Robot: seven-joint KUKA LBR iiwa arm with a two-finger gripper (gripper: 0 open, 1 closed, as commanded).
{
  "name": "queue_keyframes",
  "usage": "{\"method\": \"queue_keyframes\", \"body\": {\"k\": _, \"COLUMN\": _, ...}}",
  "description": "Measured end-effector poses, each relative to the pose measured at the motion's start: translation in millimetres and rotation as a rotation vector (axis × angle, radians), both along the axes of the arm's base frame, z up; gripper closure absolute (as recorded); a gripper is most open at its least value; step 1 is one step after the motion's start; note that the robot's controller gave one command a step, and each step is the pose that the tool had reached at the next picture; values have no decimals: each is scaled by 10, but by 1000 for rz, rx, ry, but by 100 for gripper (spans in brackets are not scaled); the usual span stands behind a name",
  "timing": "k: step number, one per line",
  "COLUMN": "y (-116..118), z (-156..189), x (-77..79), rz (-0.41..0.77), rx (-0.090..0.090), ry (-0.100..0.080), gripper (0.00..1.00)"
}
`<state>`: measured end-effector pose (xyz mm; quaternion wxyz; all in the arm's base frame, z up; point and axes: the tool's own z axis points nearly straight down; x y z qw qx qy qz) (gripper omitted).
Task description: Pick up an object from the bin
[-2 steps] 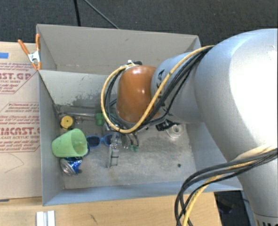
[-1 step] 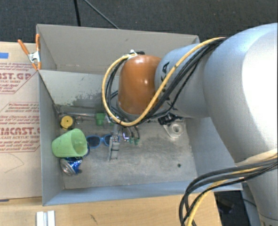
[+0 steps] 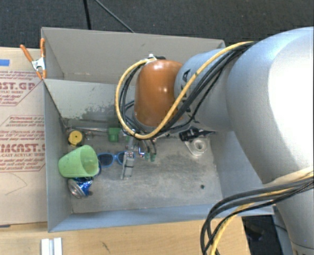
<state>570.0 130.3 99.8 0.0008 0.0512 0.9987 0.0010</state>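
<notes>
My gripper point(image 3: 128, 166) hangs low near the middle of the bin floor, under the arm's orange cover. Just to its left lies a blue pair of toy glasses point(image 3: 109, 159), its right end touching or nearly touching the gripper; I cannot tell which. A light green plastic cup point(image 3: 79, 162) lies on its side further left, against the bin's left wall. A small green block point(image 3: 113, 135) sits behind the gripper, near the back wall.
A yellow round piece point(image 3: 75, 138) lies at the back left, and a crushed blue can point(image 3: 80, 187) in front of the cup. A clear ring-shaped piece point(image 3: 197, 146) rests on the right, under the arm. The arm covers the bin's right side.
</notes>
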Motion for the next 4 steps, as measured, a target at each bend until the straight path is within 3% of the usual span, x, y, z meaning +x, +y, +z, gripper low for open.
{"method": "queue_keyframes", "body": {"k": 1, "y": 39, "z": -316, "x": -54, "rz": 68, "rx": -3, "ry": 3, "gripper": 0}}
{"method": "queue_keyframes", "body": {"k": 2, "y": 40, "z": -320, "x": -54, "rz": 67, "rx": -2, "ry": 3, "gripper": 0}}
{"method": "queue_keyframes", "body": {"k": 3, "y": 42, "z": -317, "x": -52, "rz": 68, "rx": -1, "ry": 3, "gripper": 100}}
{"method": "queue_keyframes", "body": {"k": 4, "y": 48, "z": -215, "x": -49, "rz": 68, "rx": 0, "ry": 0, "gripper": 100}}
